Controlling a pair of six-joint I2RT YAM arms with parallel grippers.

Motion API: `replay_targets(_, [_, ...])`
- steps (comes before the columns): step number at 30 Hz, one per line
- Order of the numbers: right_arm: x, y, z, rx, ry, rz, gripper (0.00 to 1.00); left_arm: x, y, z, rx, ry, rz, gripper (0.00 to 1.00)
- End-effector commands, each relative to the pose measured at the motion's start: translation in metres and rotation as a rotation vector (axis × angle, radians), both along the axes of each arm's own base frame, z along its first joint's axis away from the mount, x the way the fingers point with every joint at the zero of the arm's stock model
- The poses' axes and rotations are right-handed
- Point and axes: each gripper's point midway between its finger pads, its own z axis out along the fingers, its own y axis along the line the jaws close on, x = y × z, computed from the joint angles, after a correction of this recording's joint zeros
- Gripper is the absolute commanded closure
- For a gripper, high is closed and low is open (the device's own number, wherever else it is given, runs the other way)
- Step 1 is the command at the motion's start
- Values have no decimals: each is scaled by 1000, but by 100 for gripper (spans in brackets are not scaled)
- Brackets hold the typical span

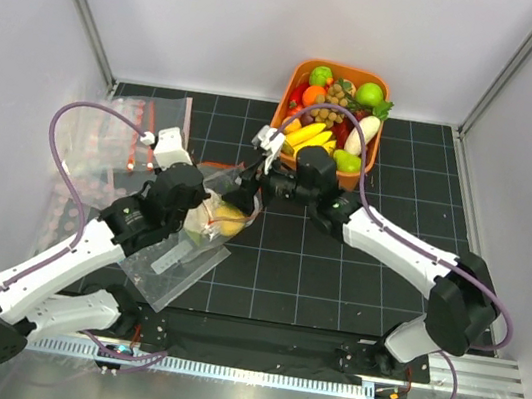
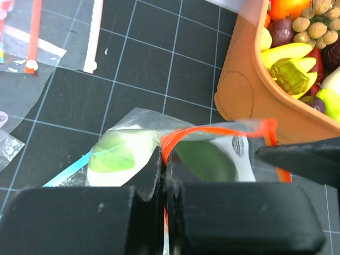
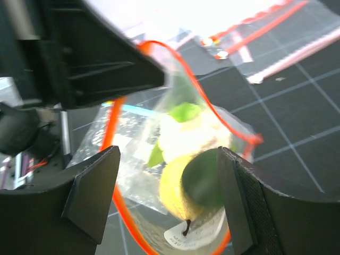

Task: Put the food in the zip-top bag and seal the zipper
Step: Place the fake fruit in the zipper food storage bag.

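Note:
The zip-top bag (image 1: pixel 175 261) lies between the arms with its mouth held open. My left gripper (image 2: pixel 164 159) is shut on the red-orange zipper (image 2: pixel 212 130) at the mouth's edge. My right gripper (image 3: pixel 170 180) is open, its fingers spread just over the open mouth. Inside the bag are the white cauliflower with green leaves (image 3: pixel 186 133), the yellow fruit (image 3: pixel 175 194) and a blurred dark green piece (image 3: pixel 204 178) close to my right finger. The bag's white label (image 3: pixel 191 234) shows below the fruit. The brown balls (image 1: pixel 338 94) sit in the basket.
An orange basket (image 1: pixel 301 74) with several toy fruits and vegetables stands at the back, right beside the bag's mouth (image 2: pixel 249 90). Spare clear bags (image 1: pixel 103 138) lie at the left wall. Grey walls close in both sides.

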Motion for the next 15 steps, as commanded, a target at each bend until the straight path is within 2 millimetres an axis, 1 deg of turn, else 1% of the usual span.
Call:
replay_targets(1, [16,-17,45,91,-119,-135,20,4,10,18,-50,-71,67,99])
replay_targets(2, [27,-26,47,93,-123,-223,20,3,13,18,-57,-71,87,99])
replay_targets(3, [34,-31,50,103,-126,-277,20,2,19,18,-49,-72,112,99])
replay_targets(5, [46,-44,51,101,-129,-378,21,1,25,17,-48,-72,141,98])
replay_targets(6, [56,-55,50,94,-136,-459,20,0,27,17,-57,-74,156,98])
replay_targets(7, [61,-60,46,85,-134,-497,21,-1,31,18,-56,-79,173,98])
replay_targets(9, [72,-71,44,91,-122,-561,24,-2,34,18,-67,-84,189,97])
replay_targets(12, [73,-68,39,87,-105,-533,25,-4,38,20,-74,-95,203,96])
replay_targets(13, [64,-58,40,94,-96,-458,26,-5,39,22,-79,-101,206,96])
replay_targets(15, [57,-48,39,98,-83,-393,27,-5,40,21,-76,-101,212,96])
